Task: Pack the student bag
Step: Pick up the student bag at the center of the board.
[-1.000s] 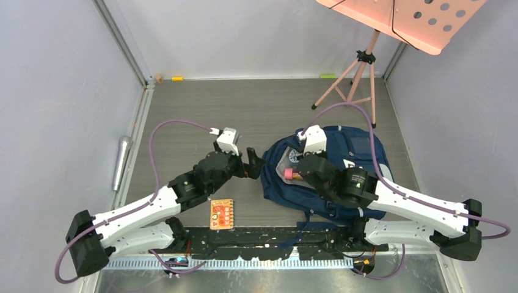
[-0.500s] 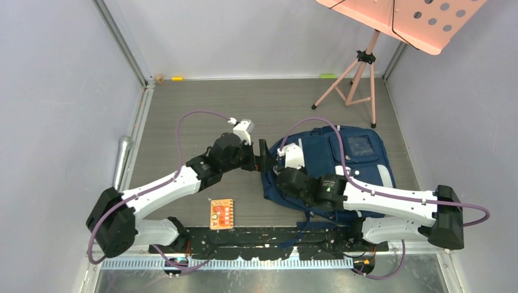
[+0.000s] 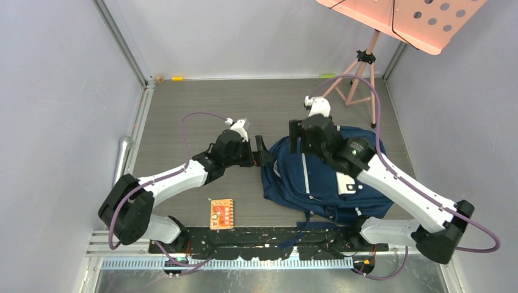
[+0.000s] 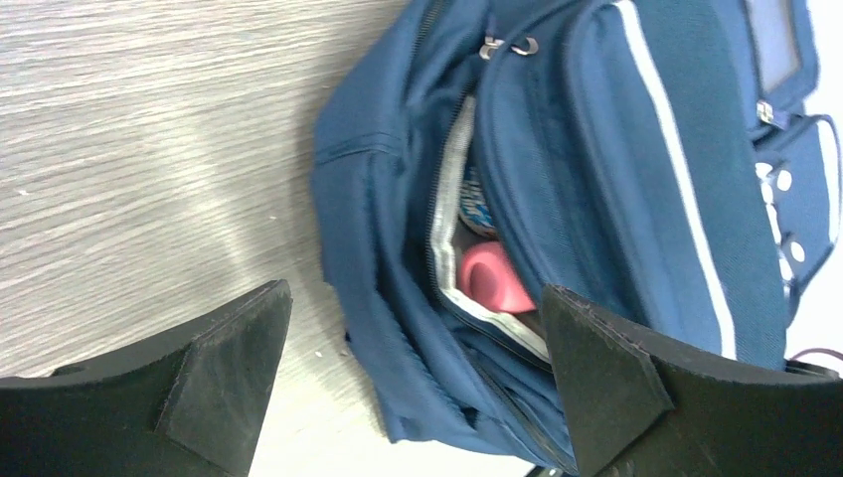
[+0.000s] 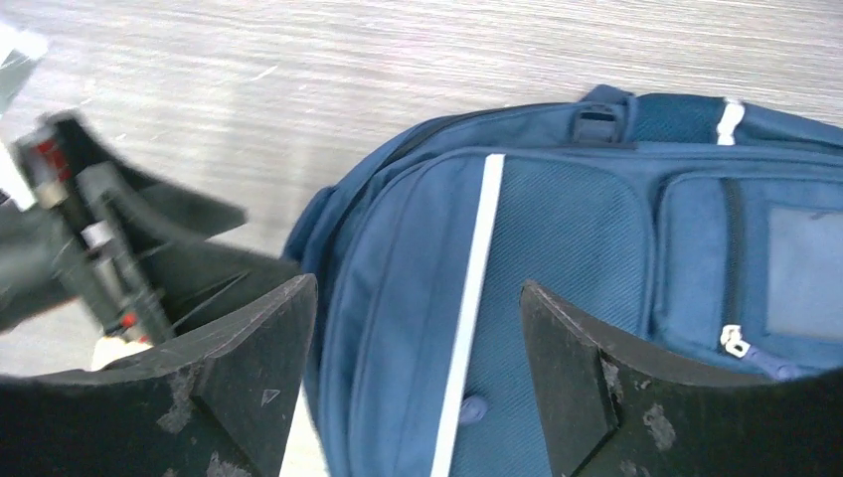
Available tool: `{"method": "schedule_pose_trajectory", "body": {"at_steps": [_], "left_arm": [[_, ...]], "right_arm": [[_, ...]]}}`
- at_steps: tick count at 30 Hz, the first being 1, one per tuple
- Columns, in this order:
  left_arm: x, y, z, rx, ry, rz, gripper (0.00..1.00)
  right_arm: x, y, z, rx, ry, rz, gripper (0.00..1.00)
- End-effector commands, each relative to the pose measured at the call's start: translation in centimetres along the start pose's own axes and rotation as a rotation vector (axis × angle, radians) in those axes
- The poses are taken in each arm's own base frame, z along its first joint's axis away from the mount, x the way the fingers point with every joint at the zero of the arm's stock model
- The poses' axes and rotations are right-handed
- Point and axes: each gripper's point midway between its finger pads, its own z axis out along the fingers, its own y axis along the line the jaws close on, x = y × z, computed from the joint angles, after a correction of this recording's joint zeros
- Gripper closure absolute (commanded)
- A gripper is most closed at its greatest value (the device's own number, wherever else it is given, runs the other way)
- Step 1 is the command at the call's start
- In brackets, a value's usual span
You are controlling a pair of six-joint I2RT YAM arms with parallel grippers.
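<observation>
surface: grey wood-grain table | on it: student bag, orange card, pink tripod stand

Card L of bag

I'm reading the student bag as navy blue all over, with thin pale stripes down its front and small white patches. Inside its open zip there's pale grey lining and a pink thing. The table is grey with a fine wood grain. The small card is orange with paler marks, too small to make out. The music stand is salmon pink. Left arm and right arm are white and black, with purple cables. The left gripper is black; the right gripper is black with pale scuffs.
</observation>
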Motion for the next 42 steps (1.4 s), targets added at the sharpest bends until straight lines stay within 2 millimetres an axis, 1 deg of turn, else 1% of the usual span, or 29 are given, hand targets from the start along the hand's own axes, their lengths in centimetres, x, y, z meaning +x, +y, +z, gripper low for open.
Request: {"method": "schedule_pose_trajectory", "body": {"at_steps": [1,2,3,4,5,7,8,9,10,11,12,13,14,15,17,18,20,21,22,23,24,27,30,32,34,37,38,40,42], "left_arm": [[0.0,2.0,1.3,-0.037,-0.01,-0.033,0.0],[0.4,2.1,1.7,-0.034,0.003,-0.036,0.0],[0.7,2.3,2.1,-0.031,0.015,-0.038,0.0],[1.0,2.4,2.6,-0.028,0.026,-0.039,0.0],[1.2,2.6,3.0,-0.029,0.033,-0.04,0.0],[2.0,3.1,4.1,-0.034,0.06,-0.045,0.0],[2.2,3.0,4.6,-0.025,0.067,-0.047,0.0],[2.4,2.9,5.1,-0.011,0.074,-0.051,0.0],[2.7,2.6,5.6,0.015,0.082,-0.053,0.0],[3.0,2.3,6.1,0.048,0.091,-0.058,0.04],[3.0,1.3,6.6,0.108,0.091,-0.06,0.12],[3.2,0.9,6.9,0.142,0.1,-0.062,0.24],[3.4,0.6,7.2,0.167,0.108,-0.064,0.42],[3.5,0.4,7.3,0.184,0.112,-0.061,0.56],[3.0,0.2,6.8,0.191,0.094,-0.049,0.77],[2.5,0.1,6.3,0.192,0.08,-0.04,0.87],[1.3,0.0,4.9,0.179,0.051,-0.015,0.99],[0.3,-0.2,4.0,0.176,0.021,0.005,1.0],[-0.5,-0.3,2.9,0.162,0.007,0.022,1.0],[-1.3,-0.5,1.8,0.154,-0.01,0.045,1.0],[-2.4,-0.9,0.5,0.153,-0.034,0.076,1.0],[-5.2,-2.0,-3.5,0.141,-0.073,0.167,1.0],[-6.5,-2.6,-6.8,0.141,-0.048,0.262,1.0],[-6.6,-2.7,-8.3,0.133,-0.01,0.312,1.0],[-6.1,-2.8,-9.5,0.133,0.044,0.349,1.0],[-4.7,-2.7,-10.7,0.154,0.093,0.383,1.0],[-4.6,-2.9,-11.0,0.172,0.083,0.397,1.0],[-4.4,-3.0,-11.5,0.189,0.054,0.413,1.0],[-4.7,-3.4,-12.2,0.204,0.013,0.426,1.0]], "right_arm": [[-1.2,-1.0,3.7,-0.023,0.084,-0.037,0.2],[-0.9,-1.0,5.1,-0.017,0.117,-0.045,0.2],[-1.9,-1.2,5.7,-0.023,0.112,-0.043,0.2],[-1.3,-1.2,7.3,-0.012,0.151,-0.056,0.2],[-1.5,-1.2,8.7,-0.014,0.173,-0.072,0.21],[-1.4,-0.7,10.5,-0.023,0.207,-0.102,0.24],[-1.7,-0.4,10.9,-0.031,0.208,-0.104,0.25],[-0.7,0.0,11.8,-0.04,0.248,-0.113,0.26],[-0.5,0.3,12.2,-0.054,0.26,-0.114,0.27],[0.3,0.4,13.0,-0.052,0.288,-0.121,0.28],[0.7,0.4,13.2,-0.052,0.3,-0.122,0.29],[1.3,0.4,13.7,-0.049,0.316,-0.125,0.29],[1.7,0.3,13.9,-0.047,0.327,-0.129,0.29],[2.0,0.3,14.1,-0.045,0.339,-0.131,0.3],[2.5,0.2,14.0,-0.045,0.354,-0.135,0.31],[2.7,0.1,13.8,-0.046,0.363,-0.134,0.32],[3.0,0.3,13.3,-0.06,0.371,-0.127,0.36],[3.6,0.3,13.1,-0.068,0.385,-0.119,0.37],[3.6,0.4,12.8,-0.078,0.382,-0.113,0.39],[4.5,0.7,12.5,-0.09,0.402,-0.107,0.4],[4.6,0.9,12.2,-0.097,0.399,-0.102,0.43],[6.3,2.3,10.9,-0.122,0.412,-0.107,0.45],[6.9,3.9,9.7,-0.142,0.391,-0.103,0.46],[6.5,4.9,8.9,-0.163,0.363,-0.075,0.46],[5.3,5.5,8.0,-0.187,0.324,-0.037,0.44],[1.6,6.3,6.3,-0.231,0.24,-0.018,0.36],[0.1,6.8,5.7,-0.253,0.206,-0.023,0.34],[-1.9,7.3,4.8,-0.286,0.163,-0.039,0.3],[-3.5,7.5,4.5,-0.309,0.133,-0.053,0.26]]}}
